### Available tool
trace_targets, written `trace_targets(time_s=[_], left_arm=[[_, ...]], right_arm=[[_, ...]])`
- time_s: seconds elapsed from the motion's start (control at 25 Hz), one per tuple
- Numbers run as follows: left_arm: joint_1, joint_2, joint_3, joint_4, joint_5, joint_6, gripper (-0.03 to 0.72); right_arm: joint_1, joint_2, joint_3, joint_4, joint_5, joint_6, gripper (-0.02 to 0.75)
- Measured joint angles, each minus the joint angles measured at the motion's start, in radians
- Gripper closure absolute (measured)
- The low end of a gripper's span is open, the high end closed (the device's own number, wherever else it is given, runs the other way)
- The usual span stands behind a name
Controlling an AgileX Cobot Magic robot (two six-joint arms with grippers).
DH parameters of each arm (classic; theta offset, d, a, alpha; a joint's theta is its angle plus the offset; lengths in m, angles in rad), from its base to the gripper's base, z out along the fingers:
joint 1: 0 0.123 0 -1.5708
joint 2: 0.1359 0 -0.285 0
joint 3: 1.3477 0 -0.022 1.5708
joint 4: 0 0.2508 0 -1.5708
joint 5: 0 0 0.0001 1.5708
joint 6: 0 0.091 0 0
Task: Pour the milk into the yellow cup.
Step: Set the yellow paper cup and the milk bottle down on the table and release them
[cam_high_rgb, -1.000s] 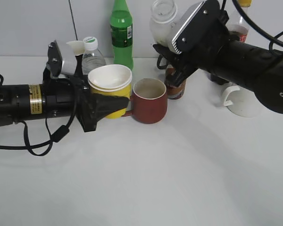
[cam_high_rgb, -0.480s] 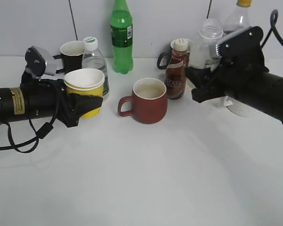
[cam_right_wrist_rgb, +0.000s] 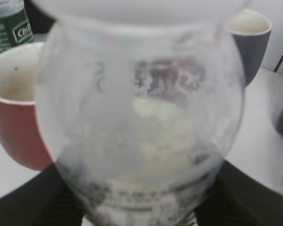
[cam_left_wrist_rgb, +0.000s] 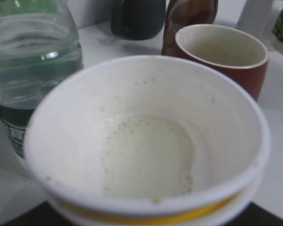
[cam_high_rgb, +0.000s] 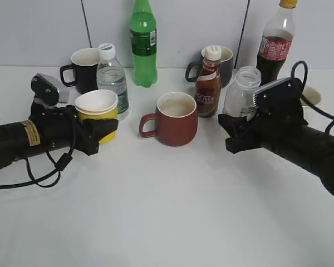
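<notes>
The left gripper [cam_high_rgb: 103,130] clasps the small yellow paper cup [cam_high_rgb: 98,114], milk pooled inside, low near the table. The right gripper [cam_high_rgb: 234,133], closed around the clear wide-necked plastic milk bottle [cam_high_rgb: 240,99], holds it upright and nearly drained, apparently to set it down.

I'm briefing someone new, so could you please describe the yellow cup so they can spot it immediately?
Start at the tall green bottle by the back wall, then drop forward-left to the clear water bottle. The yellow cup stands beside it, between the fingers of the left claw. It alone is handleless, with a yellow wall, a white rim, and pale liquid inside.
</notes>
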Motion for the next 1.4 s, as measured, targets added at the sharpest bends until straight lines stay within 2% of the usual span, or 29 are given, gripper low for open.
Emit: trace_targets(time_s=[0.04,0.28,0.48,0.76,0.8,0.96,1.4], left_arm=[[0.0,0.026,0.0,-0.033,-0.037,0.026,0.342],[0.0,0.12,0.0,-0.073,-0.125,0.131,0.342],[0.0,0.163,-0.009,-0.107,-0.156,0.148,0.342],[0.0,0.205,-0.052,-0.095,-0.17,0.149,0.335],[0.0,0.221,-0.058,-0.091,-0.173,0.149,0.265],[0.0,0.231,-0.058,-0.092,-0.154,0.149,0.151],[0.0,0.2,-0.023,-0.112,-0.148,0.149,0.102]], right_arm=[[0.0,0.021,0.0,0.002,-0.016,0.001,0.307],[0.0,0.101,0.0,0.031,-0.085,0.001,0.309],[0.0,0.136,0.0,0.032,-0.105,-0.009,0.309],[0.0,0.138,0.0,0.039,-0.125,-0.038,0.309],[0.0,0.138,0.0,0.04,-0.125,-0.038,0.309],[0.0,0.138,0.0,0.045,-0.125,-0.04,0.309],[0.0,0.161,-0.016,0.06,-0.131,-0.042,0.309]])
